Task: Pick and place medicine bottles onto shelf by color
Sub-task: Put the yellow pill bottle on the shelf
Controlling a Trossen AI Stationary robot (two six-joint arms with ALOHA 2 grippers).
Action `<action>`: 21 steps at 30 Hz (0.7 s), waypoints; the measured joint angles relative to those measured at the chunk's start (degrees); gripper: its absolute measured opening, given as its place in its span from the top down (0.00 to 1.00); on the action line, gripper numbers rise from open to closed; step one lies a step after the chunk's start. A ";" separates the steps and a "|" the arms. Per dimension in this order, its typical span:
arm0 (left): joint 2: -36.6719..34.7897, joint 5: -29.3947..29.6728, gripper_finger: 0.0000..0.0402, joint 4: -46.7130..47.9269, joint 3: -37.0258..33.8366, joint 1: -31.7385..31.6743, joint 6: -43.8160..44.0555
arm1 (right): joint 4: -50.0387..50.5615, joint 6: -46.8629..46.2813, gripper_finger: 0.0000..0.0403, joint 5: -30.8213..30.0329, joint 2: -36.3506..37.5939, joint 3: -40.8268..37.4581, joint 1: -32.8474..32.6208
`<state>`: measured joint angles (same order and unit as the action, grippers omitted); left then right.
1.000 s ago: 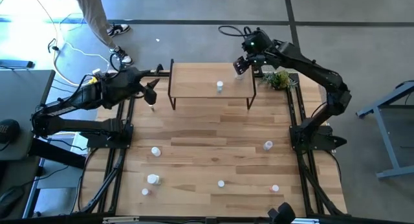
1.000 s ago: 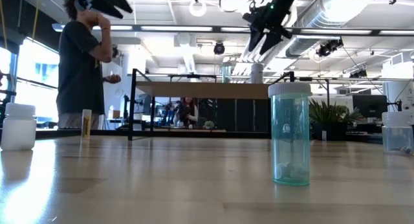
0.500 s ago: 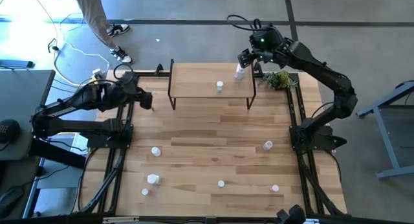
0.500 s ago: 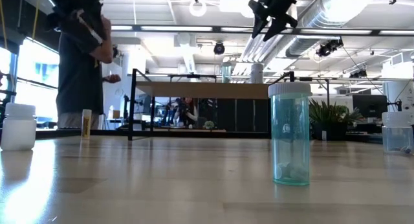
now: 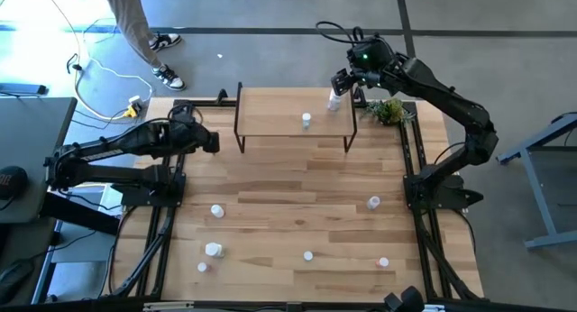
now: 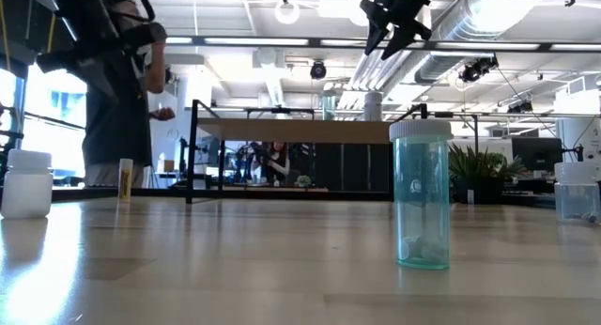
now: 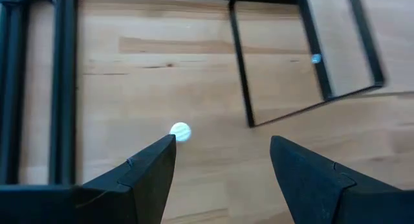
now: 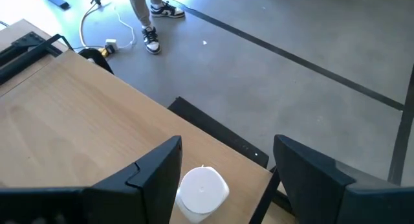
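My right gripper hangs open above the far right corner of the shelf. A white-capped medicine bottle stands upright on that corner, below and between the fingers, untouched. A second small bottle stands mid-shelf. My left gripper is open over the table left of the shelf; a small white bottle stands on the table just ahead of one fingertip, untouched. Several more bottles stand on the near half of the table, such as and a teal one.
The shelf's thin black legs rise close to my left gripper. A small green plant sits at the table's far right corner, beside my right arm. A person stands beyond the table's far left edge. Black frame rails run along both table sides.
My right gripper has risen and drawn back toward the far edge, and the white bottle that was at its fingers now stands alone on the shelf's far right corner. My left gripper has come down and moved toward the near edge, over the small bottle left of the shelf.
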<state>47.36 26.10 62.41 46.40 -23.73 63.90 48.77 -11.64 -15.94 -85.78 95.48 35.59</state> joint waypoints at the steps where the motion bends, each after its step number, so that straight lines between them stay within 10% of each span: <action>1: 0.74 0.42 0.39 -0.06 -0.26 0.00 -0.02 | 0.02 -0.04 0.41 0.00 0.00 0.00 0.00; 21: 15.28 1.11 0.39 -0.91 -2.00 0.00 1.30 | 0.02 0.35 0.41 0.07 -0.04 0.02 0.00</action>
<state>62.64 27.21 61.50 44.40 -23.73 65.20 48.80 -11.29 -15.88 -85.82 95.50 35.59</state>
